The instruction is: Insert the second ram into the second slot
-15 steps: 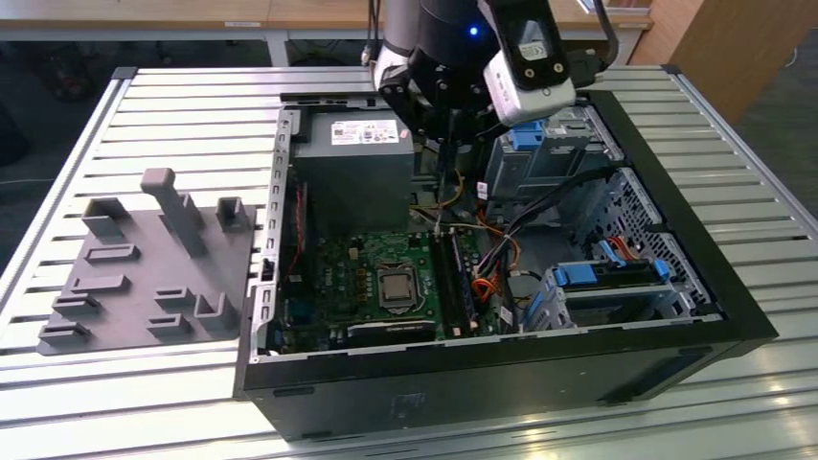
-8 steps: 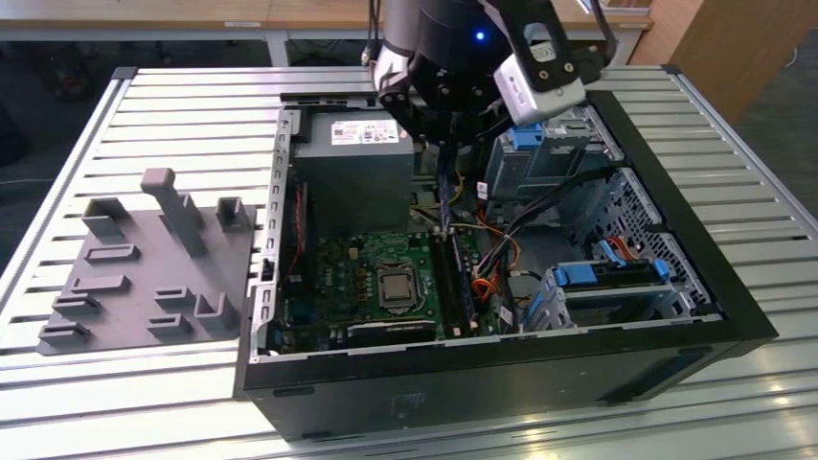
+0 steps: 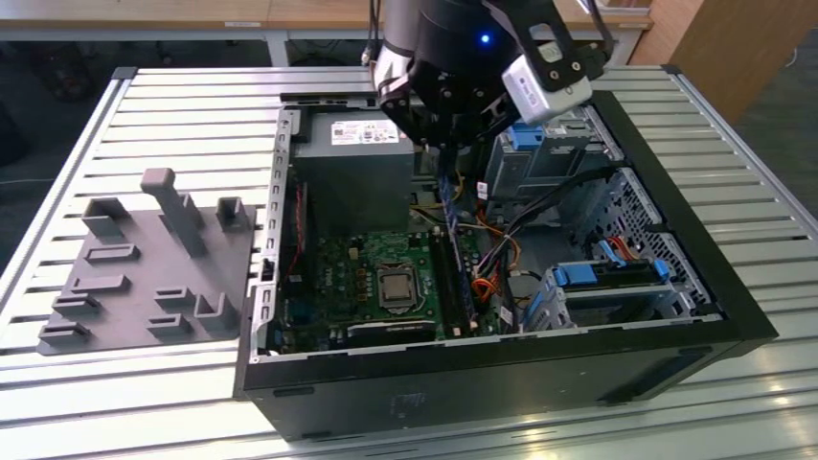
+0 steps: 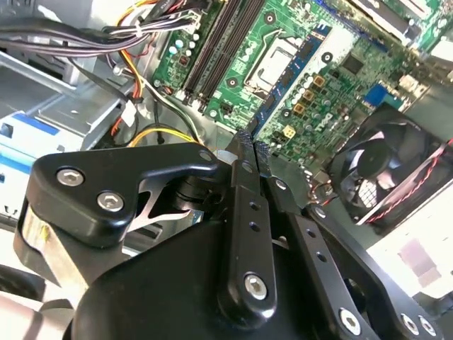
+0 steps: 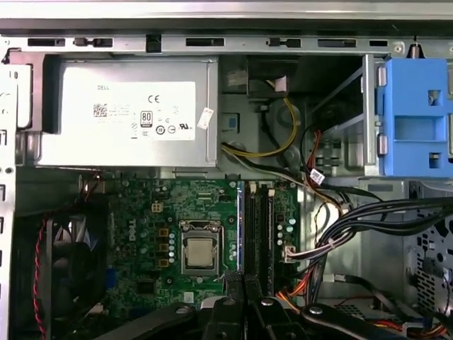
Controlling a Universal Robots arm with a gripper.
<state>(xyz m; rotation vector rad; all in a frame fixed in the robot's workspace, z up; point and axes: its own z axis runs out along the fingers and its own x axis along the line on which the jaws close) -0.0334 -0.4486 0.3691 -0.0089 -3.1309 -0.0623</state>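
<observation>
Hovering in the upper middle of the exterior view, the gripper (image 3: 442,146) is reaching into the open computer case (image 3: 665,287). Its fingers (image 4: 248,205) are pressing together, pinching the second ram (image 5: 241,230), a thin blue stick seen edge-on. The stick is hanging upright over the motherboard (image 3: 371,278), close beside the dark memory slots (image 5: 262,227); whether it is touching them cannot be told.

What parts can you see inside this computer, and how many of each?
Thin blue ram stick: 1
Chunky blue plastic drive-bay latches: 2
Silver box-shaped metal power supply: 1
Round black plastic cooling fan: 1
Flat green motherboard: 1
Total: 6
</observation>
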